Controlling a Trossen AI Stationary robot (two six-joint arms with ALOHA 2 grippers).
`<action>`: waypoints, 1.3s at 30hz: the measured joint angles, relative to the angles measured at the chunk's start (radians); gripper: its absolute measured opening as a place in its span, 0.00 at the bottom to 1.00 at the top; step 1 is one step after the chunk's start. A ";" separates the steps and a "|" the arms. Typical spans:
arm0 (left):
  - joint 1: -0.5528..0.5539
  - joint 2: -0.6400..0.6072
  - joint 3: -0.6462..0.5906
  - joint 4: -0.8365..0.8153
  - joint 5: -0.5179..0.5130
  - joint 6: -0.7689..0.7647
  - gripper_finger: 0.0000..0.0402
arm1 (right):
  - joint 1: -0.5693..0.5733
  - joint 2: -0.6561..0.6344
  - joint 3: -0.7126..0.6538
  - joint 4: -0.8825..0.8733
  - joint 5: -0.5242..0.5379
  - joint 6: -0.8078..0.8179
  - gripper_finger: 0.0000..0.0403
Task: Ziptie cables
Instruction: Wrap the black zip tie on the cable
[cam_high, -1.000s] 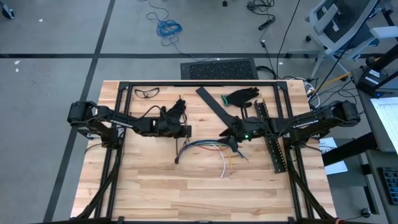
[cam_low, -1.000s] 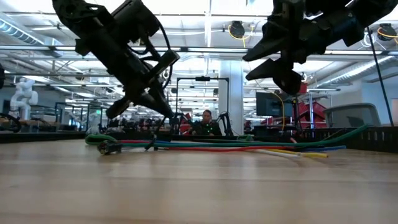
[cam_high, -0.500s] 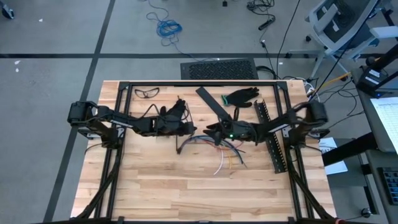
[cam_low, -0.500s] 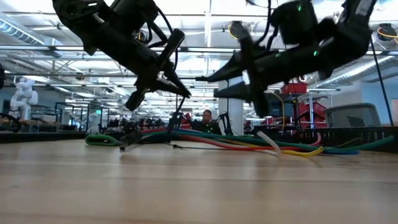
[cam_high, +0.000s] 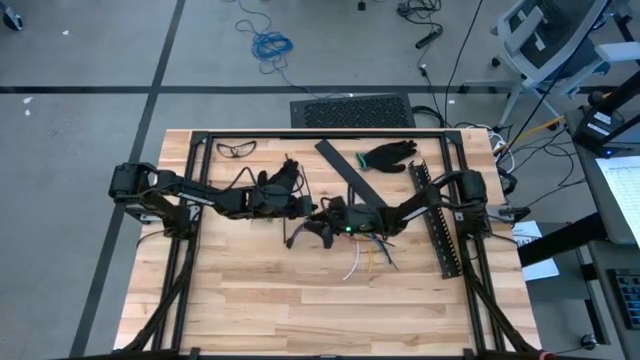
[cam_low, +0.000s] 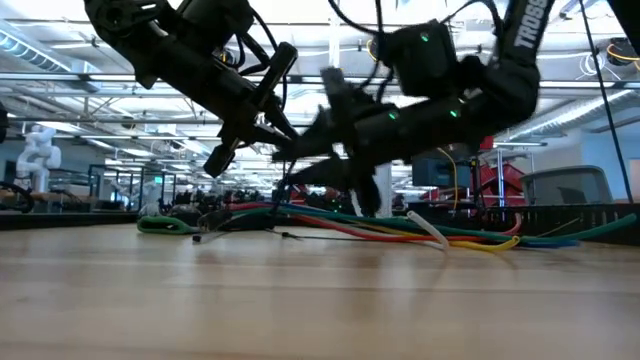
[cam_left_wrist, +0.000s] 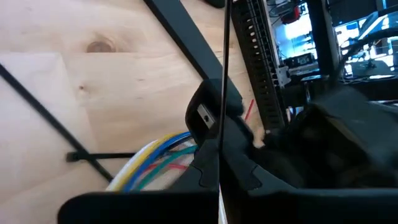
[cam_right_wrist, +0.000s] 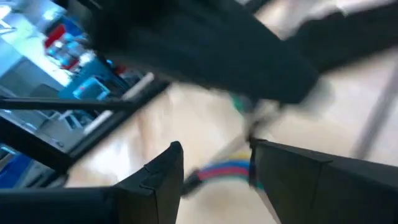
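Note:
The cables (cam_high: 352, 240), a bundle of yellow, blue, green, red and white wires, lie at mid table. Their left part (cam_low: 285, 208) rises off the wood and their right ends rest on it. My left gripper (cam_high: 302, 208) hangs shut just above that raised part and slants down toward the right. A thin black zip tie strip (cam_left_wrist: 222, 74) runs on from it. My right gripper (cam_high: 323, 222) has reached in from the right. It stands open close under my left gripper (cam_low: 293, 148), with the cables (cam_right_wrist: 219, 169) showing between its fingers (cam_right_wrist: 163, 177). My left gripper is shut on the thin black zip tie strip (cam_low: 284, 182), which runs from the fingertips down to the cables. The fingers slant down from the table's left. My right arm and the wrist view's edge hide the exact place of contact.
A black slotted strip (cam_high: 438, 220) lies at the right. A flat black bar (cam_high: 345, 172) and a black glove (cam_high: 388, 155) lie at the far side, and glasses (cam_high: 236, 148) at the far left. A black frame (cam_high: 320, 134) rims the table. A person (cam_low: 332, 196) sits beyond it.
My right gripper has swept down and toward the table's left, from above the cables' right part to close beside my left gripper, staying open. My left gripper has tipped its fingers upward. The cables' left part has lifted off the wood while their right ends stay down.

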 joint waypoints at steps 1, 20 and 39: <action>0.000 0.000 0.000 0.003 0.001 -0.004 0.00 | 0.002 -0.001 0.015 0.003 0.001 -0.015 0.46; 0.000 -0.001 0.000 0.015 0.021 -0.014 0.00 | -0.013 -0.012 0.041 -0.094 -0.007 -0.036 0.34; 0.007 -0.090 0.000 -0.074 0.028 -0.018 0.00 | -0.091 -0.026 0.041 -0.120 -0.183 -0.071 0.00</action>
